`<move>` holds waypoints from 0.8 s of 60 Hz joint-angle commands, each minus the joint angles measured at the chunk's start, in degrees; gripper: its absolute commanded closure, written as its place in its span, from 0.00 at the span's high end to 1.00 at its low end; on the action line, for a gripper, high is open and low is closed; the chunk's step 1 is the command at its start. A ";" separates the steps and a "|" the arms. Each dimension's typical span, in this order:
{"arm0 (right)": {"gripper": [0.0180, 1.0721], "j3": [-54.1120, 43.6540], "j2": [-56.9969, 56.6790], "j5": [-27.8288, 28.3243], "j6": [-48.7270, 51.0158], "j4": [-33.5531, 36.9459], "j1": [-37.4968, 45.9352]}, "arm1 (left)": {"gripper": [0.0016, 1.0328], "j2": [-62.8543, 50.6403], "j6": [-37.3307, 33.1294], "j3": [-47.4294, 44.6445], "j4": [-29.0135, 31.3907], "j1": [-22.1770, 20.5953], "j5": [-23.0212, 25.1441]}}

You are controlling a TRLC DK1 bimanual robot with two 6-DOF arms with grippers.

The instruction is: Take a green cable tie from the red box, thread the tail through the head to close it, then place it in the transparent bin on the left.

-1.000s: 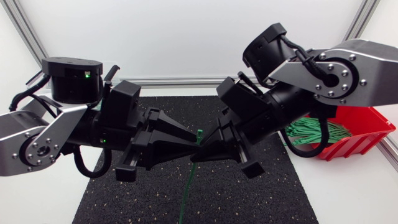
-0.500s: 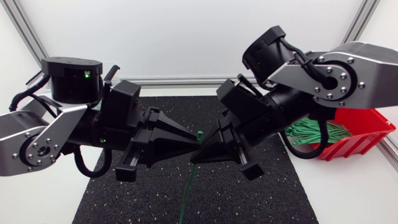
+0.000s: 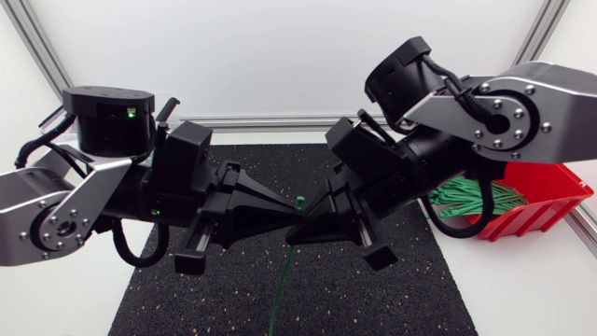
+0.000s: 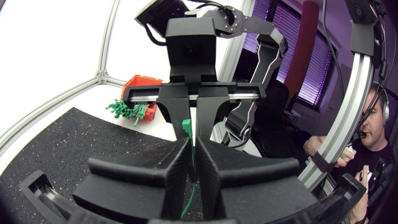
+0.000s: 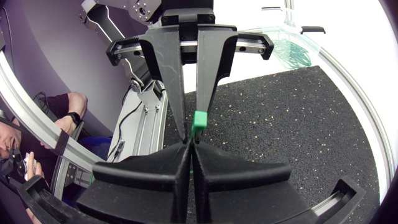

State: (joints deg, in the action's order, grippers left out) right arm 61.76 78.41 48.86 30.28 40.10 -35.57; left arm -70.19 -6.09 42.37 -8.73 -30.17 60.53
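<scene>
A green cable tie (image 3: pixel 298 204) hangs over the black mat where both grippers meet tip to tip, its tail (image 3: pixel 281 285) trailing down to the mat. My right gripper (image 3: pixel 305 217) is shut on the strap just below the square head (image 5: pixel 199 120). From the opposite side my left gripper (image 3: pixel 290 214) is shut on the same tie, with the strap (image 4: pixel 191 186) running between its fingers. The red box (image 3: pixel 546 201) at the right holds several more green ties (image 3: pixel 466 198). The right wrist view shows the transparent bin (image 5: pixel 297 53) far off, with green ties in it.
The black speckled mat (image 3: pixel 373 299) covers the middle of the table under both grippers. White table surface lies around it. The red box (image 4: pixel 142 84) stands past the mat's right edge, ties (image 4: pixel 127 111) spilling over its open front.
My left gripper's fingers have drawn together onto the cable tie. The right gripper and the tie have stayed where they were.
</scene>
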 commanded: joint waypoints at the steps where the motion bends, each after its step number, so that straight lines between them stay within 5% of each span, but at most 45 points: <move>1: 0.06 -1.46 -1.07 0.45 0.48 -0.46 -0.64 | 0.07 -0.21 -0.59 -0.97 -0.58 -0.59 -0.06; 36: 0.06 -2.78 -1.42 0.45 -0.31 -2.13 -0.81 | 0.03 0.06 1.69 0.08 -0.67 0.11 -1.03; 48: 0.63 -5.16 -4.41 -0.61 -2.33 -4.85 -0.29 | 0.03 -0.38 8.99 2.45 -3.40 4.16 0.38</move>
State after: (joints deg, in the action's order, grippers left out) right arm 58.76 76.14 48.53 29.56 35.68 -35.57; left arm -70.17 -0.58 42.52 -10.68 -27.79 60.01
